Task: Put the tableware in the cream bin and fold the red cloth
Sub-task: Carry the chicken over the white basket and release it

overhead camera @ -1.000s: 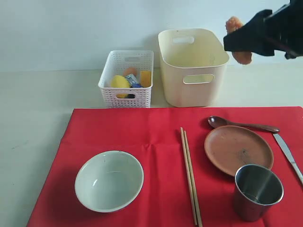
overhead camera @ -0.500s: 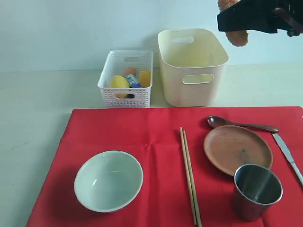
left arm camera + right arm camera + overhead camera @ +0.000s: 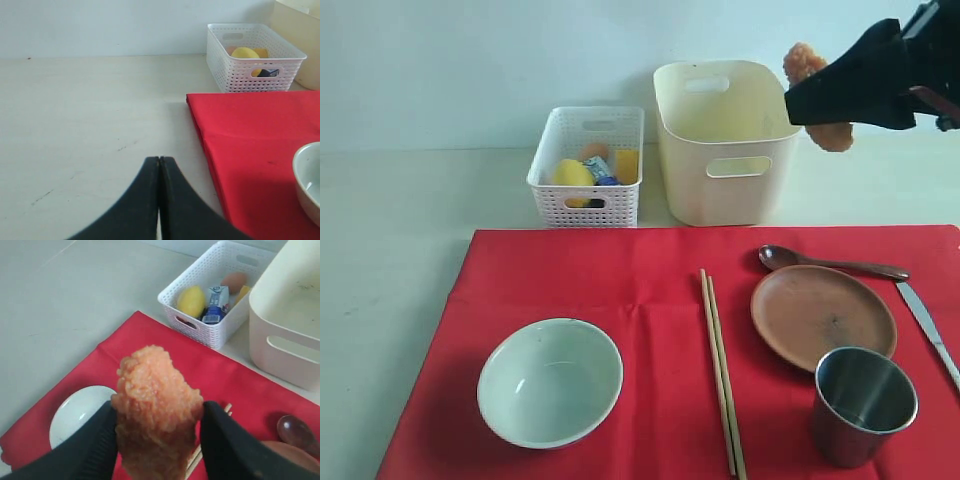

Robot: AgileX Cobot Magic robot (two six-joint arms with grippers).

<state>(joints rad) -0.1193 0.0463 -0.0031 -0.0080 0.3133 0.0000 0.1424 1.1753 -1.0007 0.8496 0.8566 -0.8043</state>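
The red cloth (image 3: 620,280) lies flat on the table. On it rest a pale green bowl (image 3: 550,382), wooden chopsticks (image 3: 721,370), a brown plate (image 3: 823,317), a steel cup (image 3: 863,405), a dark spoon (image 3: 830,263) and a silver knife (image 3: 928,322). The cream bin (image 3: 725,140) stands behind the cloth. My right gripper (image 3: 810,100) hangs high beside the bin's right rim, shut on an orange breaded food piece (image 3: 155,405). My left gripper (image 3: 159,162) is shut and empty over bare table, left of the red cloth (image 3: 250,130).
A low white perforated basket (image 3: 588,165) stands left of the cream bin and holds a lemon (image 3: 572,173), an egg, cheese and a small milk carton. Bare table (image 3: 390,230) stretches left of the cloth.
My right gripper with the food piece rose, then dropped back to about its earlier height beside the bin. The tableware and the cloth lie as before.
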